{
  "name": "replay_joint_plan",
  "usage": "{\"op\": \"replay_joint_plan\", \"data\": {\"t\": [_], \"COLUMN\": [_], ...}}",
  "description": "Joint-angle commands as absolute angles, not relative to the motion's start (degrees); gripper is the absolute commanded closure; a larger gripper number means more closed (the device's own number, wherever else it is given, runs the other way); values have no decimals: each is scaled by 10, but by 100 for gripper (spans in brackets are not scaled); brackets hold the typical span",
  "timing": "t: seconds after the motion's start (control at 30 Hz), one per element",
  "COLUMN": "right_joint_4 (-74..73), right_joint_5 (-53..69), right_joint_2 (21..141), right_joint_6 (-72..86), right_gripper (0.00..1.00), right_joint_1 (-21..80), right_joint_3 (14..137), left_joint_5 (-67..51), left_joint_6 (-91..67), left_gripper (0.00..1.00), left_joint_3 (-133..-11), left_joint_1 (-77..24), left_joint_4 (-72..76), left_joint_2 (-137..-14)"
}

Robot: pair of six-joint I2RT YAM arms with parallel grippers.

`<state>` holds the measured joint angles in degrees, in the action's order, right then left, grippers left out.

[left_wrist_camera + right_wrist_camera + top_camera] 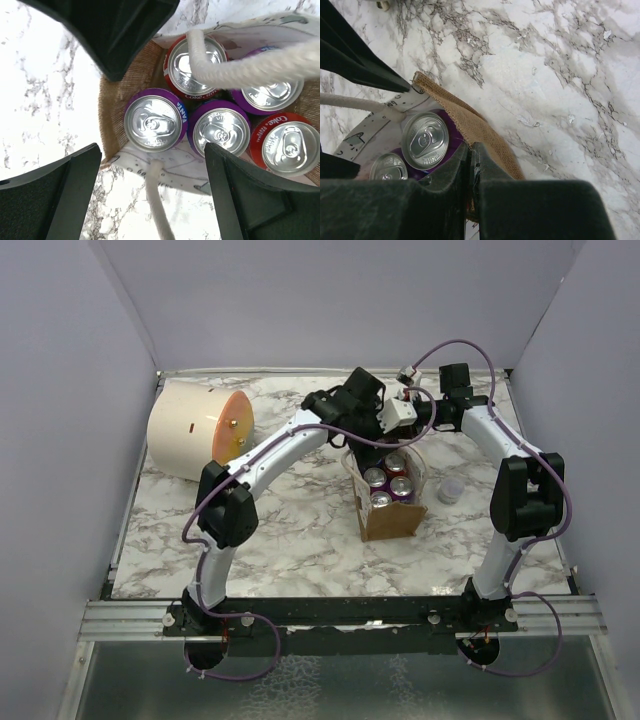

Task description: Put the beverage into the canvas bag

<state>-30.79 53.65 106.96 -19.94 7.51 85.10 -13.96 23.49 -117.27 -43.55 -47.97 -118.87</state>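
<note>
1. Black left fingers (250, 200) stand spread apart, released and grasping nothing, directly over the canvas bag (390, 524).
2. Under them a purple beverage can (155, 122) stands upright inside the bag, together with two other purple cans (220, 130) and two red cans (181, 70). A white rope handle (250, 67) lies across them.
3. At the far rim of the bag the right fingers (485, 170) are clenched on the brown fabric.
4. Both arms reach forward and meet above the bag, which stands in the middle of the marble desk (290, 530).
5. On the far left lies a cream cylinder (195, 430), and a small white cup (450, 490) stands near the bag's right side.
</note>
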Motion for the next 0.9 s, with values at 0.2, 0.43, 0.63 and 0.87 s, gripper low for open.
{"op": "replay_joint_plan", "data": {"t": [0.2, 0.43, 0.63, 0.87], "right_joint_4": [-299, -318, -338, -348], "right_joint_5": [535, 513, 510, 509], "right_joint_2": [1069, 1070, 1070, 1069], "right_joint_6": [-195, -203, -207, -211], "right_gripper": [95, 94, 91, 81], "right_joint_1": [79, 79, 80, 80], "right_joint_3": [854, 872, 888, 898], "left_joint_5": [-172, -162, -171, -191], "left_joint_6": [246, 242, 233, 213], "left_gripper": [13, 13, 12, 12], "left_joint_3": [-1122, -1104, -1119, -1178], "left_joint_1": [-432, -427, -407, -369], "left_joint_4": [-425, -414, -432, -467], "left_joint_2": [-1089, -1062, -1054, -1064]}}
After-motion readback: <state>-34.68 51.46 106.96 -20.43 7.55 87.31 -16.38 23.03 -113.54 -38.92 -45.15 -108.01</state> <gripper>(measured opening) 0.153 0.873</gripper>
